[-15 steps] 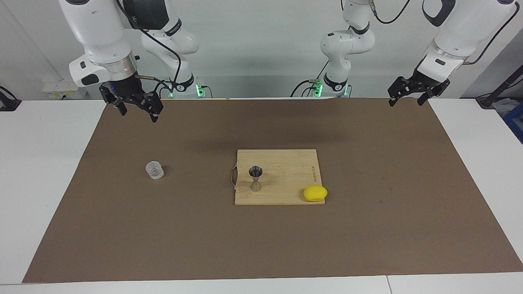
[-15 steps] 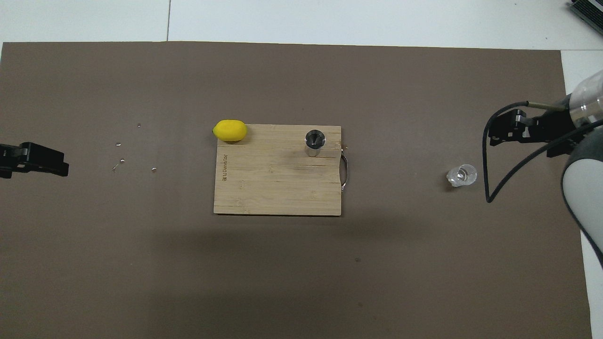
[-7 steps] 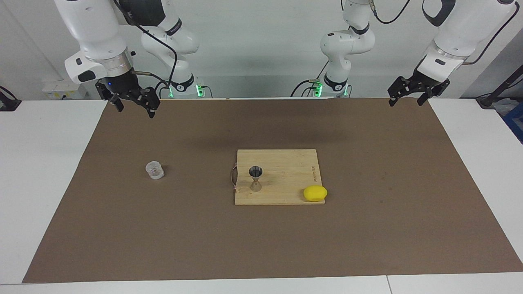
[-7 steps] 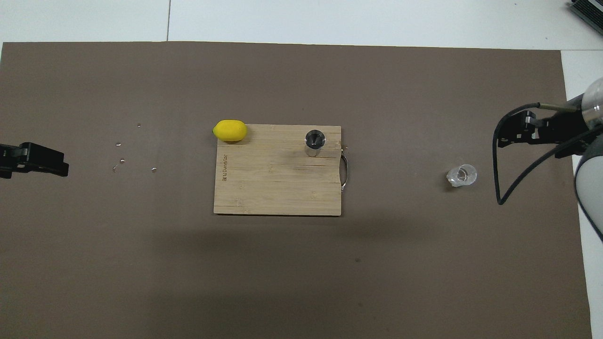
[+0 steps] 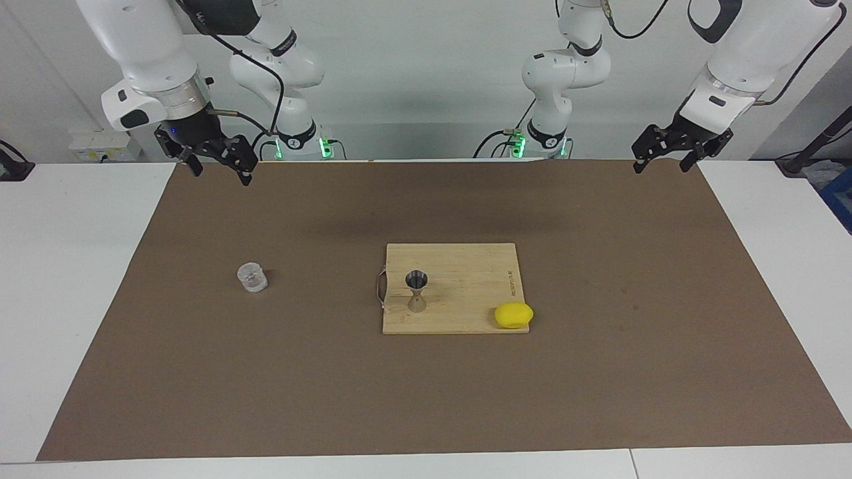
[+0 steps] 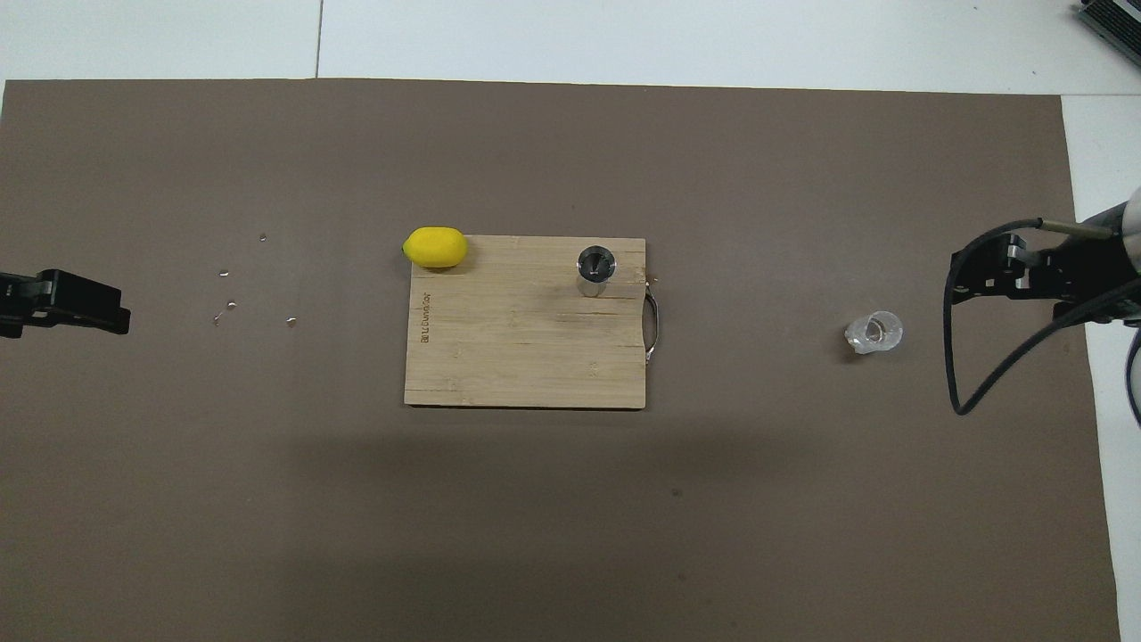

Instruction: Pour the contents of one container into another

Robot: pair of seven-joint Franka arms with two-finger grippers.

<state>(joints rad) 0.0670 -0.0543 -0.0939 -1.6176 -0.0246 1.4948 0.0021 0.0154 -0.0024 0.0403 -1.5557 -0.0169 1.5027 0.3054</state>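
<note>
Right gripper [image 5: 214, 161] hangs at the upper left of the facing view, over the brown mat's [image 5: 599, 372] edge by the robots, fingers spread wide and holding nothing; in the overhead view it sits at the right edge of the frame. Left gripper [image 5: 661, 158] waits at the upper right of the facing view, also spread and empty. Glass cup [image 5: 252, 277] stands upright on the mat left of centre, well apart from both grippers. Jigger [image 5: 417, 291] stands upright on the wooden board [image 5: 466, 266] at centre, with a lemon [image 5: 513, 315] at the board's lower right corner. Neither container is gripped, so I judge either that the pour is done or that everything remains to do. Whether cup or jigger holds liquid cannot be made out, though small specks [image 6: 230, 305] that may be droplets mark the mat.
</note>
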